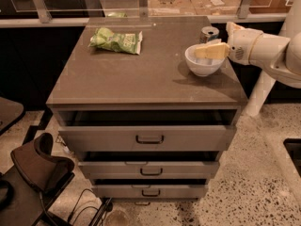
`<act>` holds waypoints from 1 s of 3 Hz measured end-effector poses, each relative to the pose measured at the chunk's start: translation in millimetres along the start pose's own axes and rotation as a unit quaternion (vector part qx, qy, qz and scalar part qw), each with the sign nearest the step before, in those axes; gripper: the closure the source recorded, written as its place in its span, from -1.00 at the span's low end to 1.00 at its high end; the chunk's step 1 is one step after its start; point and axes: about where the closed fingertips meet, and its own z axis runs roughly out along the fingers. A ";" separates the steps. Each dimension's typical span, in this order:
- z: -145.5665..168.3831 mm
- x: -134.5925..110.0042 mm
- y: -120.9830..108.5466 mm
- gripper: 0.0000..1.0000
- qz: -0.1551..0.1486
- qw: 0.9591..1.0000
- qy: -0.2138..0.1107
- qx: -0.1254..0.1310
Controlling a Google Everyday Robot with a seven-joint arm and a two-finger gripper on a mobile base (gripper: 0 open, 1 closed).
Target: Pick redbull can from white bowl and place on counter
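The white arm (270, 53) reaches in from the right edge of the view, its thick rounded forearm lying nearly level above the right rim of the table (141, 76) and pointing left. At its tip the pale beige end effector (210, 51) hangs over the white bowl (203, 66), low across the bowl's open mouth and crossing its far rim. The redbull can (209, 33) shows only its shiny silver top, which rises just above and behind the end effector at the far side of the bowl. The can's body is mostly hidden, so it cannot be told whether it stands in the bowl or behind it. Nor can it be told how far the end effector is open, but it does not have hold of the can. The bowl sits upright near the middle of the table's right edge. A green snack bag (116, 40) lies flat near the left rear, well apart from the bowl. Below the tabletop, three handled drawers (149, 138) stand slightly pulled out above a speckled floor (263, 173).
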 end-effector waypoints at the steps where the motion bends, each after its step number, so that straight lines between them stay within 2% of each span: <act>1: 11.3 6.1 -5.1 -0.66 -0.002 1.000 -0.015 0.002; 3: 16.4 6.0 -1.5 0.30 -0.002 1.000 -0.016 -0.002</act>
